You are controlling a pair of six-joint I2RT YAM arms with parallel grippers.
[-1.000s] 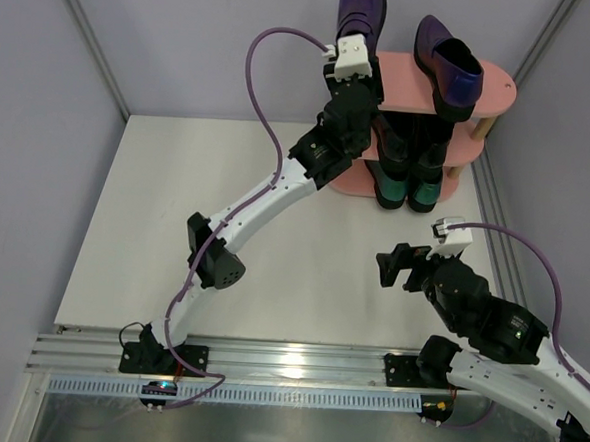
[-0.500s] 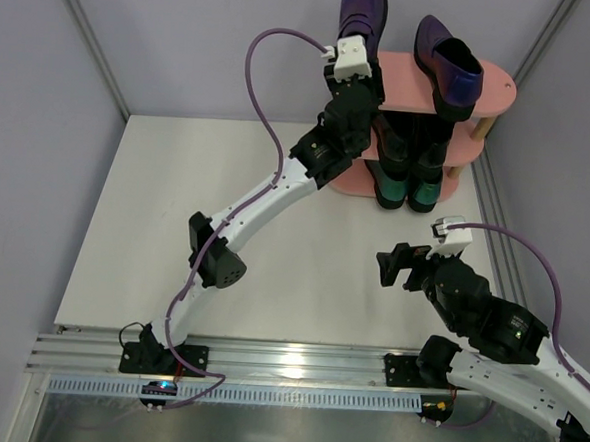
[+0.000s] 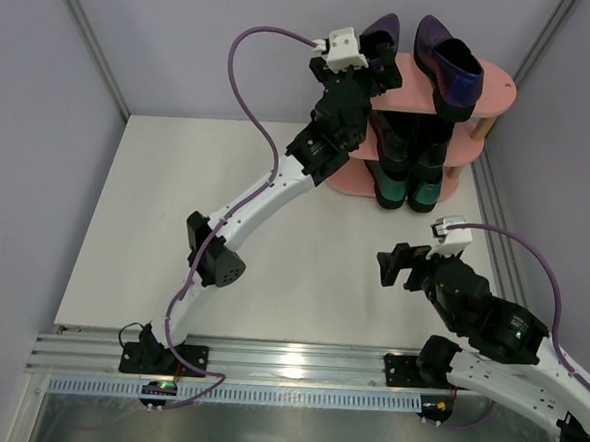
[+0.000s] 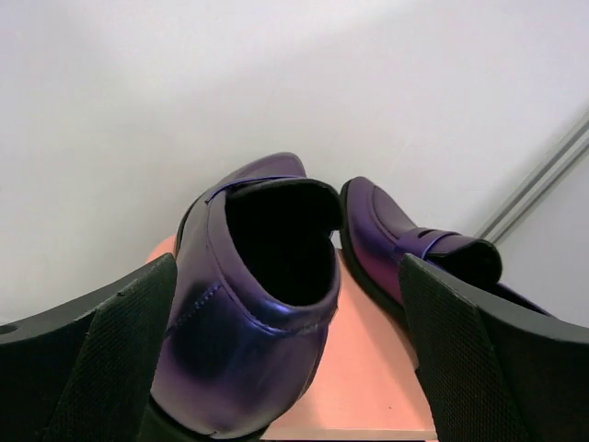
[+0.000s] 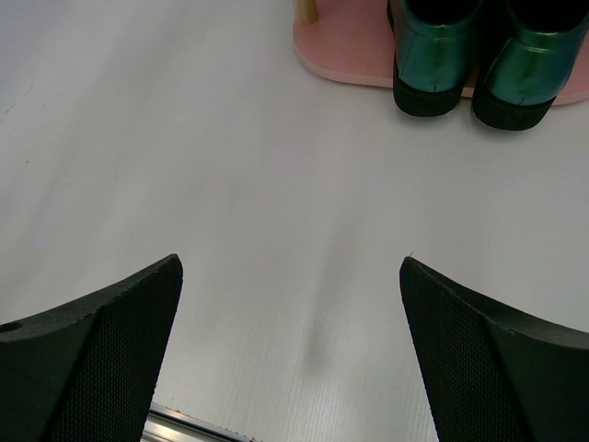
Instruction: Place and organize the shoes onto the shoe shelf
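The pink shoe shelf (image 3: 495, 93) stands at the table's far right. Two metallic purple shoes are on its top board: one (image 3: 383, 34) on the left, one (image 3: 449, 66) on the right. My left gripper (image 3: 374, 70) is open right behind the left one. In the left wrist view the heel of that shoe (image 4: 258, 295) lies between the spread fingers on the pink board (image 4: 386, 378), with the second purple shoe (image 4: 405, 241) beside it. Black shoes (image 3: 412, 138) fill the middle tier and green shoes (image 3: 409, 190) the bottom tier. My right gripper (image 3: 400, 266) is open and empty above the table.
The right wrist view shows the green shoes' heels (image 5: 428, 55) on the shelf's pink bottom board (image 5: 340, 46) and white table below the gripper (image 5: 290, 262). Grey walls close in behind and to the right of the shelf. A metal rail (image 3: 296, 361) runs along the near edge.
The left purple shoe, held toe-up above the shelf before, now lies on the top board. My left gripper has opened and let it go. The right arm has not moved.
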